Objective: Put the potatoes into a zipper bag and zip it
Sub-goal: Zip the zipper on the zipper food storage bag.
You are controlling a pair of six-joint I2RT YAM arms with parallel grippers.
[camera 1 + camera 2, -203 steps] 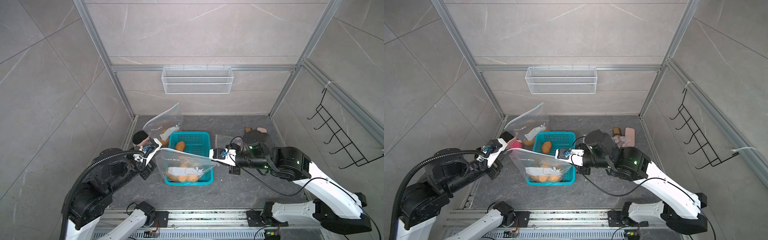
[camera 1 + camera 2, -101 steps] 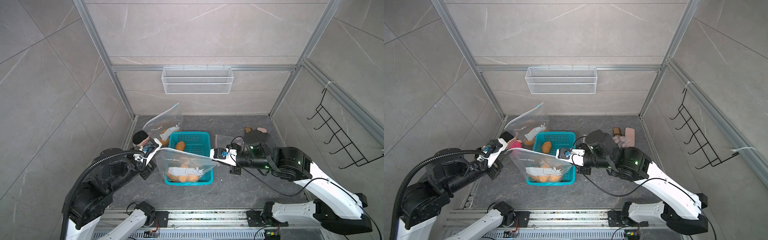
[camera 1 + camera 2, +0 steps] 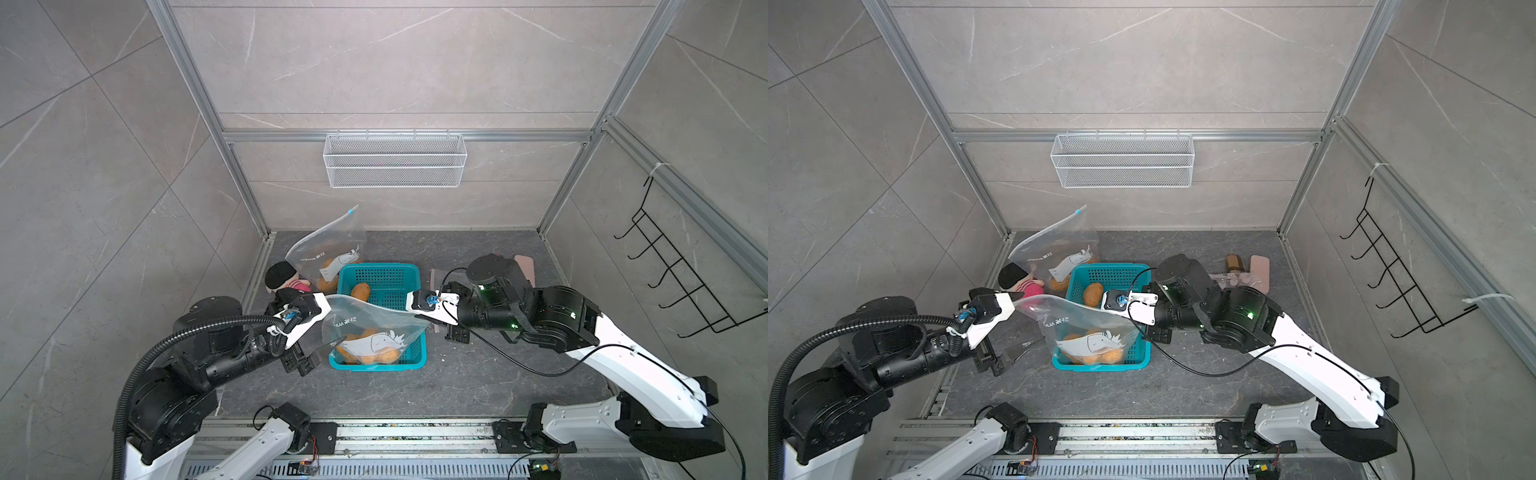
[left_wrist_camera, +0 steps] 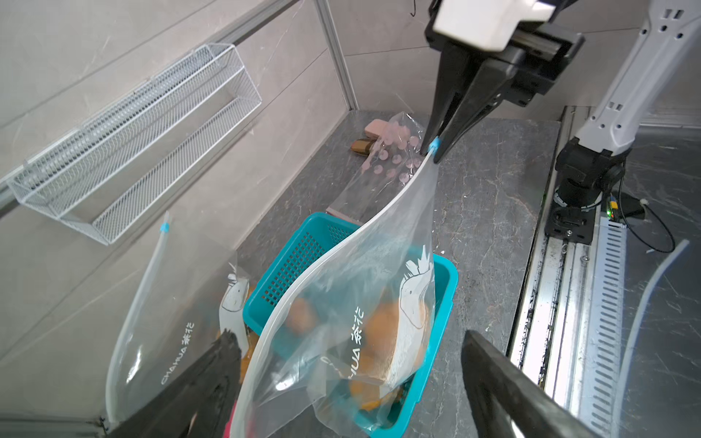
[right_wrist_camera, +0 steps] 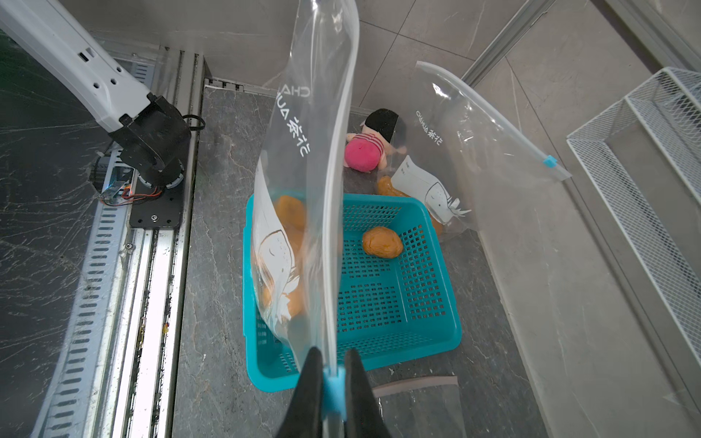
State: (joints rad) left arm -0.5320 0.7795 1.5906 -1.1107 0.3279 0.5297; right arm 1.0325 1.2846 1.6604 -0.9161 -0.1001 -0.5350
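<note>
Pinching the blue slider [image 5: 333,390] of the zipper bag [image 3: 374,328] in the right hand [image 5: 333,352], jaws shut tight on it at one end of the zip track; holding the left hand [image 4: 349,337] wide open at the opposite end, gripping nothing, with the bag's near corner lying between the spread fingers [image 4: 212,371] and no way to tell whether touching either. Hanging the bag from that one pinch, belly sagging into the teal basket [image 3: 376,366], with several potatoes [image 4: 379,333] heaped at the bottom inside. Looks zipped: shows as a single flat band along the track in both wrist views, with no gaping mouth, though cannot vouch for the last stretch near the left hand. Judging by that, about finished with filling and closing this bag, leaving only to let go of the slider and set it down. Not the whole job, though: leaves one potato [image 5: 381,242] loose on the basket floor, outside any bag. Shows, propped in the corner behind the basket, a second zipper bag [image 5: 474,151] with more potatoes in it and its own slider [image 5: 549,162] at the end of its track, seemingly closed as well. Shows beside that a pink plush doll [image 5: 364,151] on the grey surface [image 3: 457,382], no part of the task. Left to do, as far as can be judged: getting that last loose potato bagged, which would mean reopening a bag or using another
</note>
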